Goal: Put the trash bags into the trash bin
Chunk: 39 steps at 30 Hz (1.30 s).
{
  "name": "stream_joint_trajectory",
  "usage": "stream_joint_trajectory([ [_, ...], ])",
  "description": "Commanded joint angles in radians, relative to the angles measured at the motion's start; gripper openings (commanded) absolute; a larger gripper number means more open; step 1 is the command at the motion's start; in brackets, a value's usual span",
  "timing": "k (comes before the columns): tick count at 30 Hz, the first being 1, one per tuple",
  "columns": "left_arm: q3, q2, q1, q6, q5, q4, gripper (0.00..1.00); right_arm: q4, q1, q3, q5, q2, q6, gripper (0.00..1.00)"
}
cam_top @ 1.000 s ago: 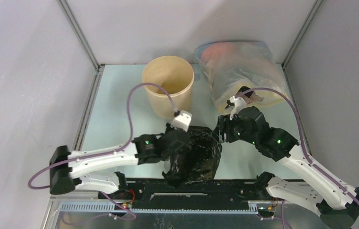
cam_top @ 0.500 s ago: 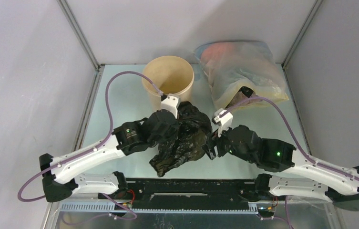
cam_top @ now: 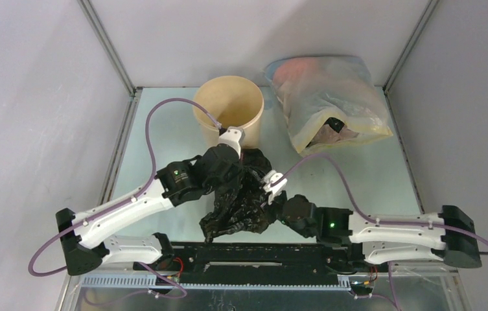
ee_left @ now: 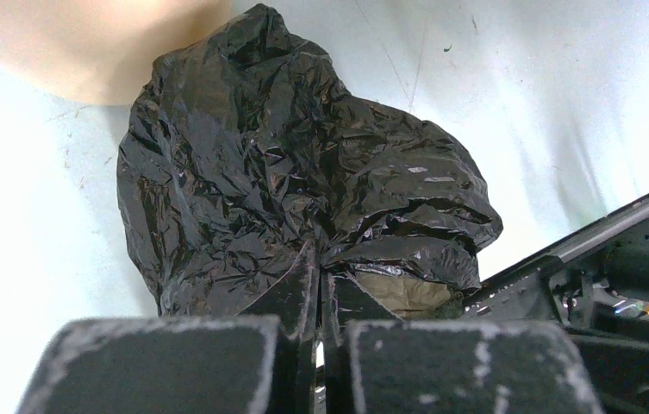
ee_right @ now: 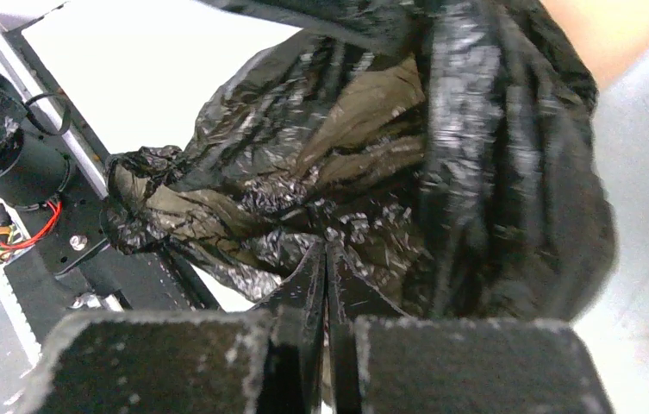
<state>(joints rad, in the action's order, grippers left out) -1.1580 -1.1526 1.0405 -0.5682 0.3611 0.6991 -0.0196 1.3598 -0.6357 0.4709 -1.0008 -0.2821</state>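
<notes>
The black crinkled trash bag (cam_top: pixel 244 197) is held bunched up just in front of the tan trash bin (cam_top: pixel 228 107). My left gripper (cam_top: pixel 233 176) is shut on the bag's upper left folds, and in the left wrist view the fingertips (ee_left: pixel 322 259) pinch the film. My right gripper (cam_top: pixel 266 202) is shut on the bag's right side, its tips (ee_right: pixel 327 250) pressed together in the folds of the bag (ee_right: pixel 346 155). The bin's wall shows at the top left of the left wrist view (ee_left: pixel 88 43) and at the top right corner of the right wrist view (ee_right: pixel 627 26).
A large translucent whitish-yellow bag (cam_top: pixel 328 103) with pinkish contents lies to the right of the bin at the back. A black mounting rail (cam_top: pixel 260 251) runs along the near edge. Enclosure walls and metal posts border the table on three sides.
The left gripper carried the bag up. The right arm dropped low, swung left to the bag's right side, and its jaws went from open to shut on the bag.
</notes>
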Motion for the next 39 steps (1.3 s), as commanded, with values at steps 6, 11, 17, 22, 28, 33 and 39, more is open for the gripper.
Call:
stream_joint_trajectory([
  [6, -0.012, -0.019, -0.055, -0.027, -0.075, -0.010, 0.00, -0.544, 0.133, 0.027, 0.204, -0.264, 0.243, 0.00],
  [11, 0.003, -0.012, -0.066, -0.030, -0.086, -0.022, 0.00, -0.587, 0.101, 0.027, 0.221, -0.409, 0.190, 0.00],
  [17, 0.013, 0.016, -0.074, -0.034, -0.096, -0.023, 0.00, -0.579, 0.047, 0.029, 0.267, -0.549, 0.064, 0.00],
  [22, -0.001, 0.082, -0.076, -0.046, -0.119, 0.005, 0.00, -0.508, -0.008, 0.052, 0.262, -0.576, -0.061, 0.00],
  [28, -0.034, 0.173, -0.076, -0.054, -0.133, 0.027, 0.00, -0.409, -0.060, 0.073, 0.211, -0.572, -0.151, 0.00],
  [33, -0.102, 0.227, -0.075, -0.060, -0.103, 0.048, 0.00, -0.350, -0.060, 0.080, 0.230, -0.587, -0.179, 0.00],
  [39, -0.165, 0.213, -0.077, -0.051, -0.109, 0.083, 0.00, -0.313, -0.039, 0.087, 0.285, -0.563, -0.161, 0.00],
])
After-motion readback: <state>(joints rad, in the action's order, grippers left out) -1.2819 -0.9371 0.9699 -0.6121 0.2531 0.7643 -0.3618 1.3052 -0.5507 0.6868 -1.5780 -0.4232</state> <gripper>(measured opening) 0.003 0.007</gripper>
